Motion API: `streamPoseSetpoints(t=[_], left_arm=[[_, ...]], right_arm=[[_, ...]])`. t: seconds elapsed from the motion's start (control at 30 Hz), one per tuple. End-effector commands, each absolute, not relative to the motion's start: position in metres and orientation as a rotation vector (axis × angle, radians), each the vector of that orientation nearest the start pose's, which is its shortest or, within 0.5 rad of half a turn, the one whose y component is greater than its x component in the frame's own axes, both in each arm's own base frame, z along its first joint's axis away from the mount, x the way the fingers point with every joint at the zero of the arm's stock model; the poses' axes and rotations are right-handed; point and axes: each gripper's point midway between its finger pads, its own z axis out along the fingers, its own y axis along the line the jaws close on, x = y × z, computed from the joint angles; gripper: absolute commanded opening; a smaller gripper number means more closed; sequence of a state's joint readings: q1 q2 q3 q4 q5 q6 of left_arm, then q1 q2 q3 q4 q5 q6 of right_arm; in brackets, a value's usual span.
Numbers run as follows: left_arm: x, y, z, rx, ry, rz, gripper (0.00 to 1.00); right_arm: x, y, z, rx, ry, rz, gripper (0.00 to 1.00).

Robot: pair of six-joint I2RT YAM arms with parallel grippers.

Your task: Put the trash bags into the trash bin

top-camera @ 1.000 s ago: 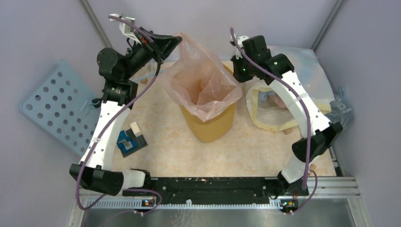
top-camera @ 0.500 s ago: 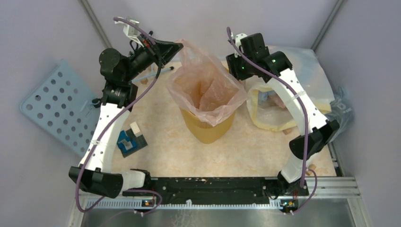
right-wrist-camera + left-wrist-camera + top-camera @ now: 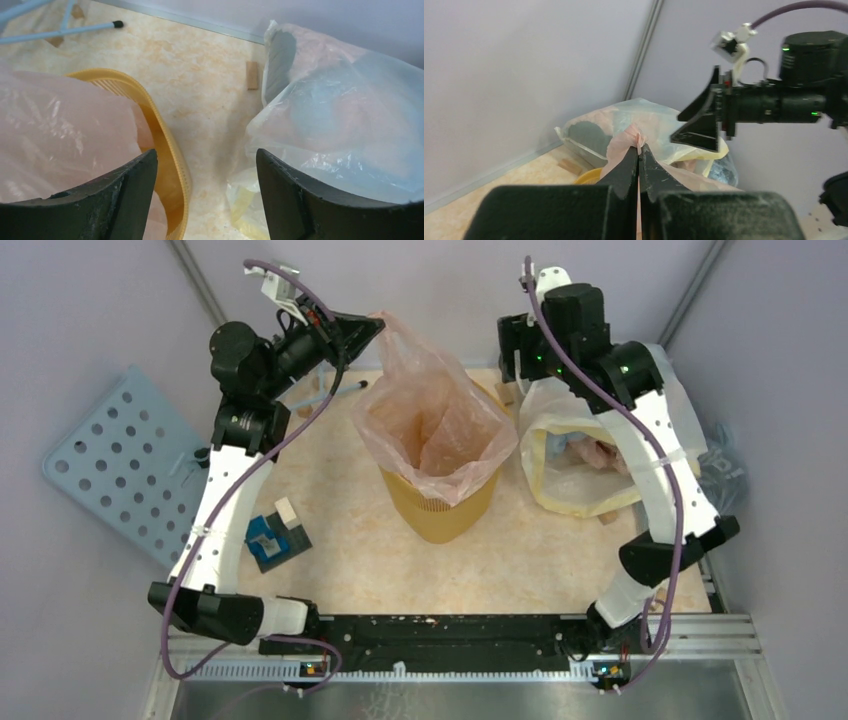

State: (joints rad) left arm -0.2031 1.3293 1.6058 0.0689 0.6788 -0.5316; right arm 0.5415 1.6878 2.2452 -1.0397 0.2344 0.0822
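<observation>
1. Top external view: the left gripper [image 3: 372,328] is holding the far-left corner of the pale pink trash bag [image 3: 435,425] up and away from the yellow-orange trash bin [image 3: 440,512]. This is probably keeping the bag's mouth spread and the film taut while its edge is being worked over the rim.
2. In the left wrist view, that gripper's fingers are clenching hard together, with a small tuft of pink film poking out between their tips.
3. The right gripper [image 3: 205,192] is hanging released, its jaws wide apart and gripping nothing. It is hovering above the strip of table [image 3: 210,100] between the bin's rim and the neighbouring sack. From there it looks free to reach for the bag's right-hand edge, which I judge to be the next need.
4. The trash bag's lower part is sitting down inside the bin. Its near-right edge is draping over the rim, while the far-left side is standing tall above it, so the lining is looking only partly done.
5. The bag is showing nothing inside but its own folds.
6. The large whitish-yellow sack [image 3: 585,475] is slumping just beside the bin on the right, holding pinkish and bluish things too blurred to name.
7. A grey-blue bag [image 3: 725,475] is lying at the table's right edge, and I cannot tell what is in it.
</observation>
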Motion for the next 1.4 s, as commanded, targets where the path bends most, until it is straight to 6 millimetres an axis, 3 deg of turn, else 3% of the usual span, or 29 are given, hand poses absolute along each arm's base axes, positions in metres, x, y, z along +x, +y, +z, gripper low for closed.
streamPoseSetpoints(t=[0.0, 0.1, 0.33, 0.43, 0.53, 0.63, 0.77, 0.93, 1.03, 1.23, 1.37], left_arm=[[0.348, -0.19, 0.541, 0.403, 1.305, -0.925, 0.0], [0.359, -0.184, 0.539, 0.381, 1.339, -0.867, 0.0], [0.37, -0.183, 0.53, 0.362, 1.365, -0.848, 0.0], [0.372, -0.184, 0.528, 0.361, 1.366, -0.855, 0.0], [0.373, -0.186, 0.527, 0.362, 1.365, -0.866, 0.0], [0.372, -0.186, 0.525, 0.364, 1.37, -0.866, 0.0], [0.371, -0.183, 0.523, 0.356, 1.369, -0.851, 0.0], [0.369, -0.183, 0.524, 0.363, 1.367, -0.851, 0.0], [0.37, -0.182, 0.523, 0.36, 1.37, -0.84, 0.0], [0.372, -0.181, 0.523, 0.36, 1.366, -0.826, 0.0], [0.373, -0.181, 0.524, 0.365, 1.365, -0.82, 0.0]], right_arm=[[0.338, 0.187, 0.46, -0.265, 1.877, 0.332, 0.72], [0.315, 0.191, 0.463, -0.244, 1.853, 0.438, 0.72], [0.269, 0.162, 0.449, -0.041, 1.846, 0.543, 0.73], [0.239, 0.18, 0.445, -0.072, 1.837, 0.766, 0.73], [0.204, 0.211, 0.438, -0.118, 1.848, 1.081, 0.68], [0.188, 0.228, 0.423, -0.118, 1.872, 1.243, 0.66], [0.178, 0.242, 0.404, -0.12, 1.902, 1.345, 0.66], [0.162, 0.265, 0.399, -0.172, 1.905, 1.487, 0.66], [0.165, 0.264, 0.392, -0.139, 1.933, 1.434, 0.65], [0.173, 0.267, 0.379, -0.107, 1.956, 1.416, 0.51], [0.18, 0.268, 0.367, -0.096, 1.991, 1.374, 0.51]])
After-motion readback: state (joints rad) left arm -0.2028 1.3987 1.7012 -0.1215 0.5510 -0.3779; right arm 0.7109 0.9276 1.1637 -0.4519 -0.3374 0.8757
